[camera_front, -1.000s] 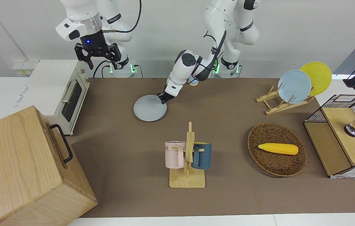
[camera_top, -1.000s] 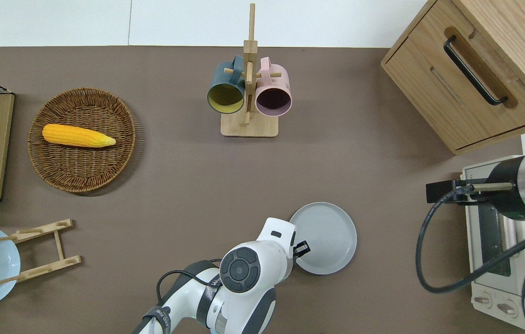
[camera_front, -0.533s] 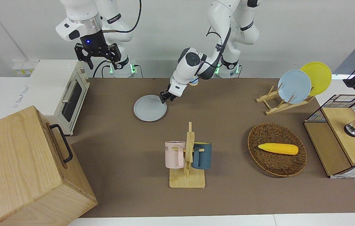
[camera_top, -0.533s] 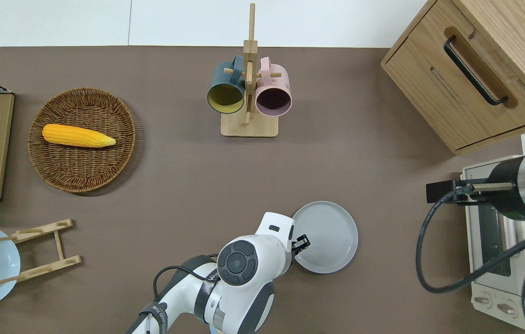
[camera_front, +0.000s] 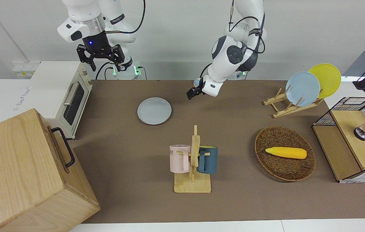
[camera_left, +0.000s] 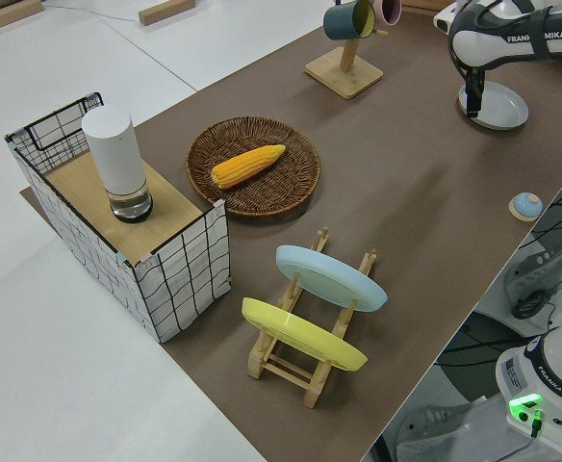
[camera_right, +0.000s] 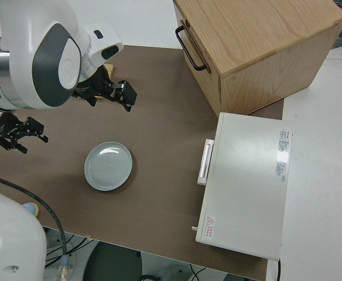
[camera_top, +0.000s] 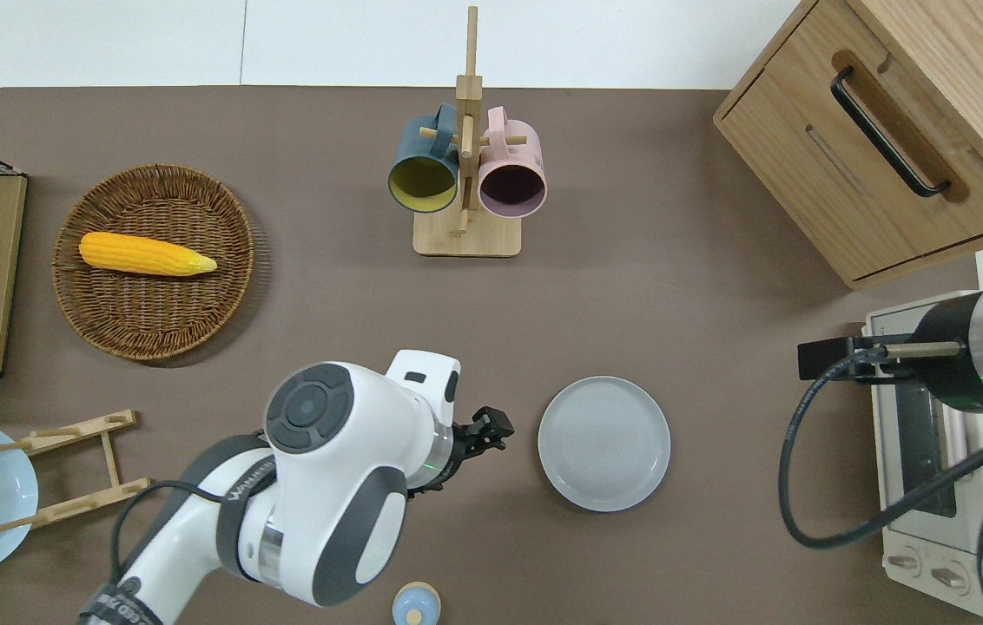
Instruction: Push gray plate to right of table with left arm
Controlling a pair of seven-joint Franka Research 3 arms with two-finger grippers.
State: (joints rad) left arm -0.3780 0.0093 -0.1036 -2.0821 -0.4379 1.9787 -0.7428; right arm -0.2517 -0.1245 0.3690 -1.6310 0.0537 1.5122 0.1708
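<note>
**Left gripper off the plate now**

Since half a second ago the left arm's black two-finger gripper (camera_top: 491, 428) pulled up and away. Fingers are wide open, holding nothing. Round pale gray plate (camera_top: 604, 443) sits flat on the brown table (camera_top: 674, 304), apart from the fingertips, toward the right arm's end. Right arm's parked.

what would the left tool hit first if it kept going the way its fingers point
Probably the brown table. The left tool points mostly down, and the bare table lies next along that line.
</note>
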